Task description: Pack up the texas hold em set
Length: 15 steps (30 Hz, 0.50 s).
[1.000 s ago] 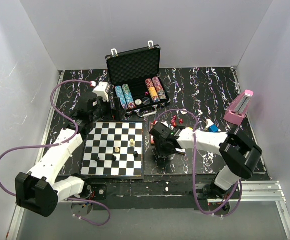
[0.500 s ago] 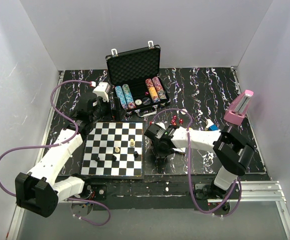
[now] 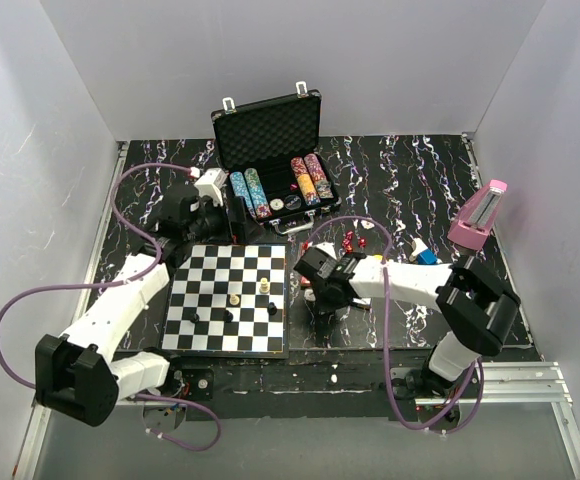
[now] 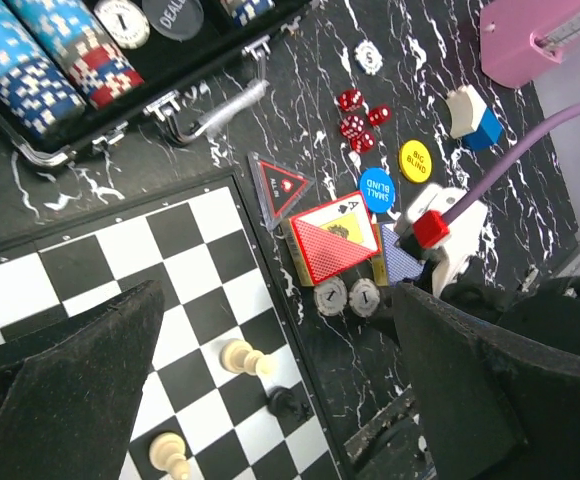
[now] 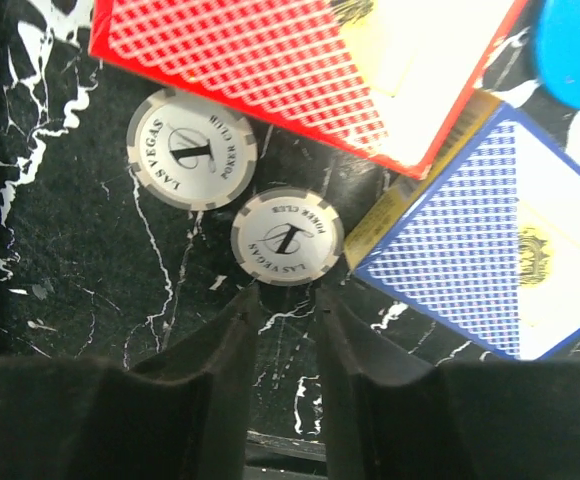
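The black briefcase [image 3: 268, 128] stands open at the back, with chip rows [image 3: 254, 193] in its foam tray. In front of the case lie a red card deck [image 4: 335, 245], a blue deck [image 4: 402, 266], two white chips [image 4: 331, 295], red dice [image 4: 355, 115] and the round blind buttons [image 4: 376, 188]. My right gripper [image 5: 285, 300] is low over the table. Its jaws stand a narrow gap apart with only table between them, and the tips are just short of one white chip [image 5: 287, 237]. My left gripper [image 4: 275, 320] hangs wide open above the chessboard's back edge, holding nothing.
A chessboard [image 3: 228, 298] with several pieces lies front centre, left of the loose items. The pink metronome [image 3: 478, 215] stands at the right, with a small blue-and-white block [image 4: 470, 118] near it. A red triangular marker [image 4: 278, 185] lies beside the board.
The right gripper's jaws have narrowed, and it moved left and then a little back right beside the white chips. The left wrist has shifted slightly right near the case.
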### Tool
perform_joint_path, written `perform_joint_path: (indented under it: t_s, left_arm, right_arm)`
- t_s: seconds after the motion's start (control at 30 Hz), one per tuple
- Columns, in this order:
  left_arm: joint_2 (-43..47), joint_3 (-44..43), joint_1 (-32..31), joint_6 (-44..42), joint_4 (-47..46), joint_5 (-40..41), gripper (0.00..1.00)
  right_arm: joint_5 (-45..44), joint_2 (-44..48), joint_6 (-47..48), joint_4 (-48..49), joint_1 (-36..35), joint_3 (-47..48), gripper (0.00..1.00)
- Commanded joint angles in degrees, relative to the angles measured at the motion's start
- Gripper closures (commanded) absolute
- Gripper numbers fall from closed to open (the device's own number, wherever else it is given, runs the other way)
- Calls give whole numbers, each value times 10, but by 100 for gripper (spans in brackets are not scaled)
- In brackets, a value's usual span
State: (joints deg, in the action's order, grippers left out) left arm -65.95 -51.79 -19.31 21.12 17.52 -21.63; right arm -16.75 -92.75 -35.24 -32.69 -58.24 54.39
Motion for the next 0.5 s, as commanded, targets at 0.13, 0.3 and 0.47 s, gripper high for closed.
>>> perform_joint_path:
  t_s: [0.13,0.3,0.47]
  left_arm:
    - [-24,-35,-162,41,57,131,2]
    - [-66,-44,-281,97,53,267,5]
    - [-173,-98,-365,96,62,340,12]
  right_arm:
    - [-7,142,12,20,93,-36,43]
    - [18,253,25,32,218,-78,39]
    - [24,329,46,46,291,-99,39]
